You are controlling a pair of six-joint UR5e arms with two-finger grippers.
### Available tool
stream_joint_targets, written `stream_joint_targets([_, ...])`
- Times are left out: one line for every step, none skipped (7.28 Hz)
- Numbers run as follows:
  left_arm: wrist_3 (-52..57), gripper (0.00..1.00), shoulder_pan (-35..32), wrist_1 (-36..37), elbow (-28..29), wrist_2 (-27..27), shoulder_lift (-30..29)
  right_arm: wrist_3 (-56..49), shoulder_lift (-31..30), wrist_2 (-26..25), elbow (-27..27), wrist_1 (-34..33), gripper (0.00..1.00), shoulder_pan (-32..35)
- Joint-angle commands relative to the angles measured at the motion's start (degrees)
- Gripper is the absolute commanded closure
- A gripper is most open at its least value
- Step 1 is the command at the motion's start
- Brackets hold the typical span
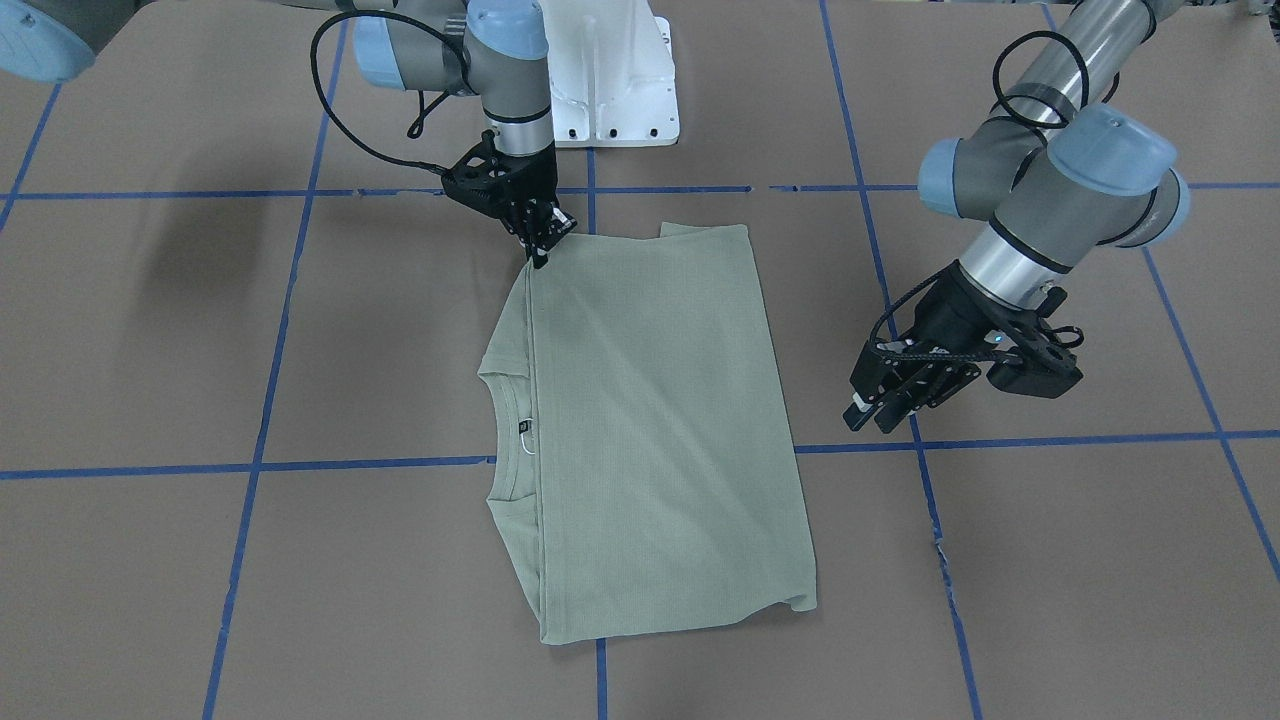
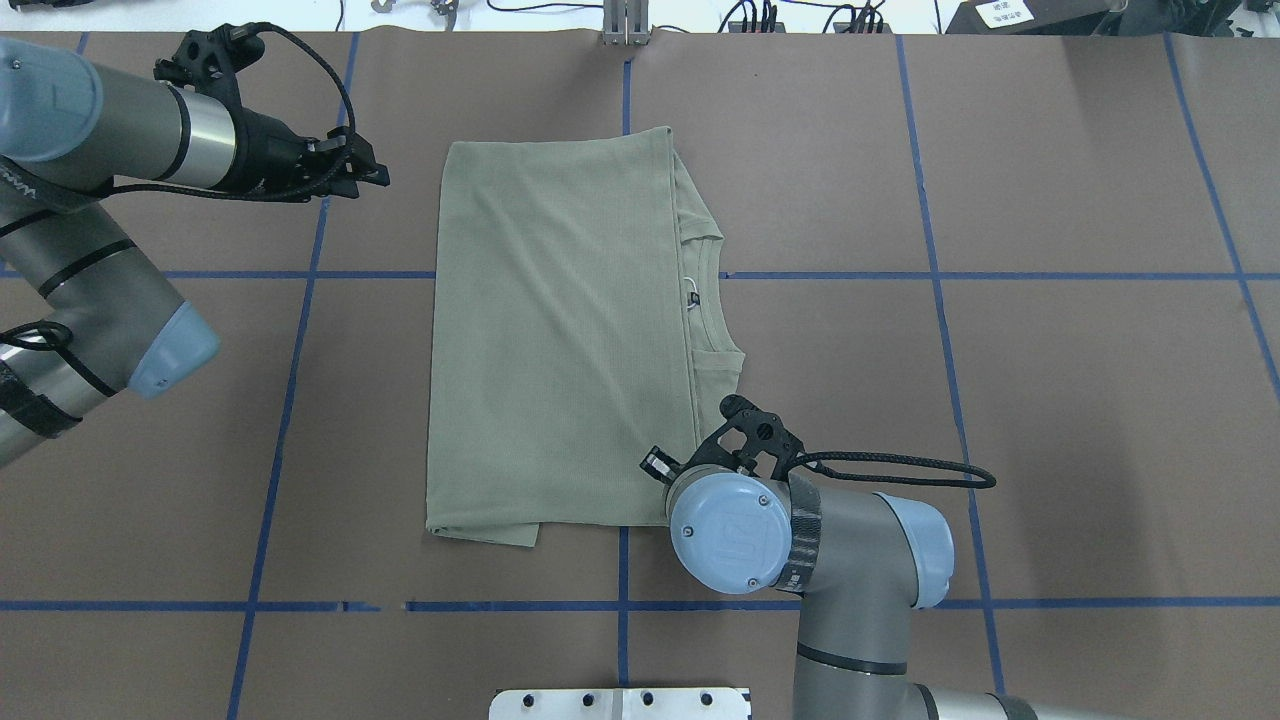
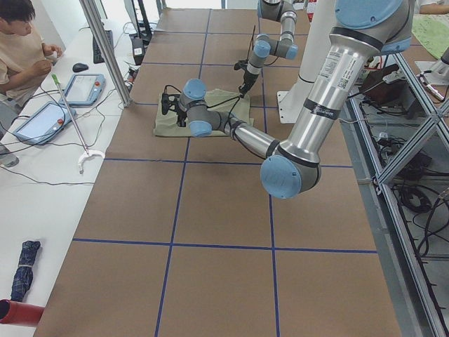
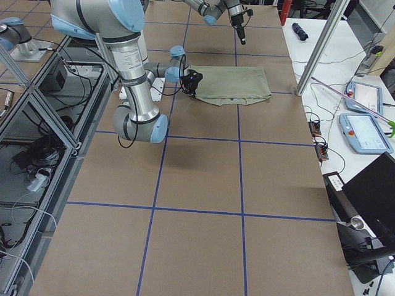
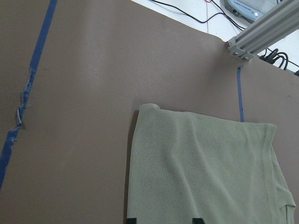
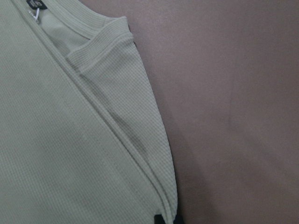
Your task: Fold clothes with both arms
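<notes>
The sage-green shirt lies folded into a tall rectangle in the middle of the table. Its collar and white string tag face the robot's right side. My right gripper is down at the shirt's near-right corner. In the right wrist view its fingertips are close together, pinching the folded edge of the shirt. My left gripper is open and empty, hovering above the bare table off the shirt's left edge. The left wrist view shows its spread fingertips and the shirt beyond.
The white pedestal stands at the robot's side of the table. Blue tape lines grid the brown surface. An operator sits at a side table with tablets beyond an aluminium post.
</notes>
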Motion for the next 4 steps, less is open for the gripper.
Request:
stream_joint_targets([-4.9, 0.50, 0.5, -0.1, -5.6, 0.1, 5.5, 0.1, -2.7, 0.1, 5.3, -0.2, 1.00, -0.1])
stream_joint_targets([-13.0, 0.50, 3.0, -0.3, -8.8, 0.5, 6.4, 0.3, -3.8, 0.0, 7.2, -0.1, 1.00, -0.9])
stream_joint_targets([-18.7, 0.49, 7.9, -0.2, -11.4, 2.8, 7.2, 0.3, -4.5, 0.0, 8.4, -0.1, 1.00, -1.4])
stream_joint_targets([-22.2, 0.46, 13.5, -0.1, -16.7, 6.1, 11.5, 0.3, -4.7, -0.1, 8.4, -0.1, 1.00, -1.7])
